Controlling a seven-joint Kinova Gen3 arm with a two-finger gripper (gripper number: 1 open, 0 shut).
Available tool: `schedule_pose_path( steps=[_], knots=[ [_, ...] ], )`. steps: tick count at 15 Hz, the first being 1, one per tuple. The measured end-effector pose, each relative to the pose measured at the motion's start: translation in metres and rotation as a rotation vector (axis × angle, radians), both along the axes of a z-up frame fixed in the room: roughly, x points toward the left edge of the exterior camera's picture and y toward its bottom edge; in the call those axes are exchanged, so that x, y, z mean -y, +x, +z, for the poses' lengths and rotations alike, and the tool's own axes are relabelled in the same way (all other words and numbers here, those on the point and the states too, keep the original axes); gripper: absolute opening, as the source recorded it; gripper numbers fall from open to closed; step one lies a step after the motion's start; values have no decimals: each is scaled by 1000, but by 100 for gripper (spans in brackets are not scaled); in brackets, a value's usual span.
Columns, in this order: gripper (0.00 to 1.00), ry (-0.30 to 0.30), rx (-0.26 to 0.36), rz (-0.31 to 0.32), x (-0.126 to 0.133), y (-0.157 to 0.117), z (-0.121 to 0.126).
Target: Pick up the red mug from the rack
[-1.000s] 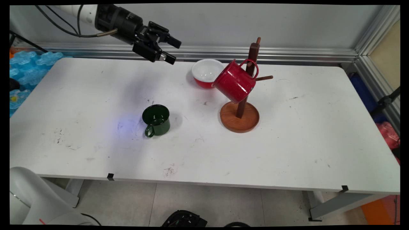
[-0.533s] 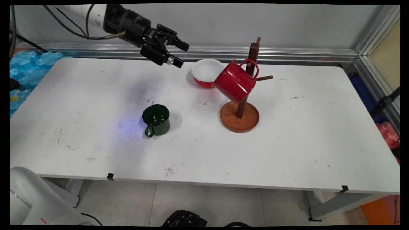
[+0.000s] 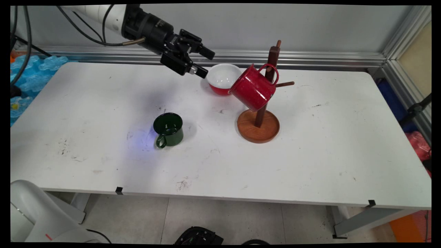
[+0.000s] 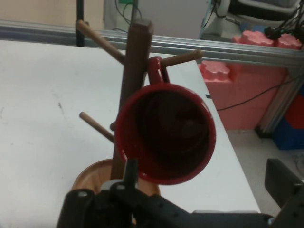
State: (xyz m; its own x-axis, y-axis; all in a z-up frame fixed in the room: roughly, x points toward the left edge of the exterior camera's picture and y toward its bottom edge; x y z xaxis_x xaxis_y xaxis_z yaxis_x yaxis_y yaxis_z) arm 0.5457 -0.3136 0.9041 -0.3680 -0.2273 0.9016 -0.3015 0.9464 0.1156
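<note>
Above the table's (image 3: 310, 165) far edge, left of the bowl, we see our gripper (image 3: 205, 63) hanging in the air with its two fingers spread apart and nothing between them. Nearest to it is the red bowl with a white inside (image 3: 222, 78), just beside the lower fingertip. Past the bowl, a red mug (image 3: 253, 89) hangs tilted by its handle from a peg of the wooden mug tree (image 3: 264, 103), whose round base sits on the tabletop. From the hand view we look straight into the mug's (image 4: 166, 134) dark mouth, with the tree's (image 4: 135, 61) post and pegs behind it. Well apart from us, nearer the table's front, a dark green mug (image 3: 168, 129) stands upright with its handle turned toward the near side
</note>
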Motion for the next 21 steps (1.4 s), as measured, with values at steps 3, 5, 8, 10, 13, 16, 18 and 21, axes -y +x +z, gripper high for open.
schedule_pose_path(
  steps=[3,5,8,10,13,16,18,21],
  knots=[
    [100,1,-5,-18,1,-11,-2],
    [100,1,-2,-22,3,-16,-4],
    [100,0,2,-20,6,-23,-8],
    [100,0,5,-22,9,-28,-11],
    [100,1,10,-31,11,-36,-17],
    [100,6,11,-43,12,-45,-21],
    [100,8,9,-49,12,-50,-23],
    [100,8,5,-62,12,-58,-24]
  ],
)
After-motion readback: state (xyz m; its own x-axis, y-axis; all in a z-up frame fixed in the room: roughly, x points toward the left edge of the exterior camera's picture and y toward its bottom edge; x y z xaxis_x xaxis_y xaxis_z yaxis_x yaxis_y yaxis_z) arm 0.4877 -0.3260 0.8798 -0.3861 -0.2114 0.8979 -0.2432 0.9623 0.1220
